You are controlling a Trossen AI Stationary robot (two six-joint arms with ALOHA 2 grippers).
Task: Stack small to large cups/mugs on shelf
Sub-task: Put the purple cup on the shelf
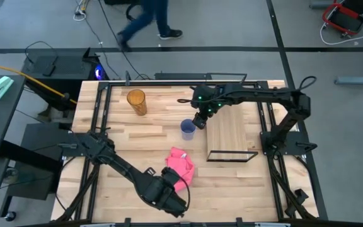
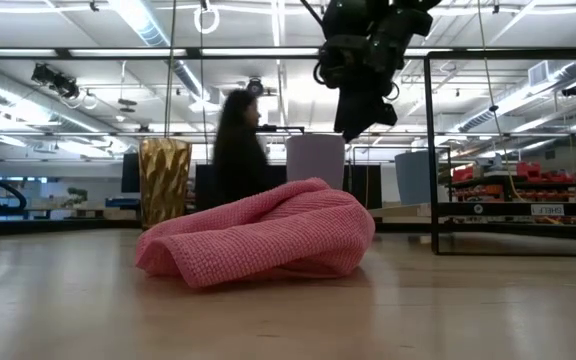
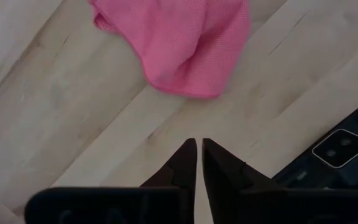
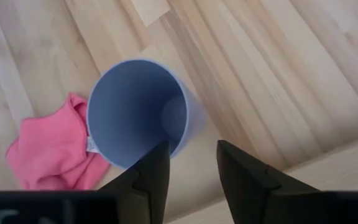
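High view shows the butcher-block table (image 1: pixel 125 135) carrying the shelf (image 1: pixel 232 132) at right, a pink cloth (image 1: pixel 180 165), an amber cup (image 1: pixel 137 102) well apart at the back, and a blue cup (image 1: pixel 188 128) just beside the shelf. Right gripper (image 4: pixel 191 165) hovers over the blue cup's rim, fingers apart. Left gripper (image 3: pixel 198 163) waits near the cloth, fingers together.

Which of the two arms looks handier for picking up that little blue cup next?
The right. Its right gripper hangs open directly above the small light blue plastic cup, beside the light wood shelf board. The left gripper is shut near the crumpled pink cloth.
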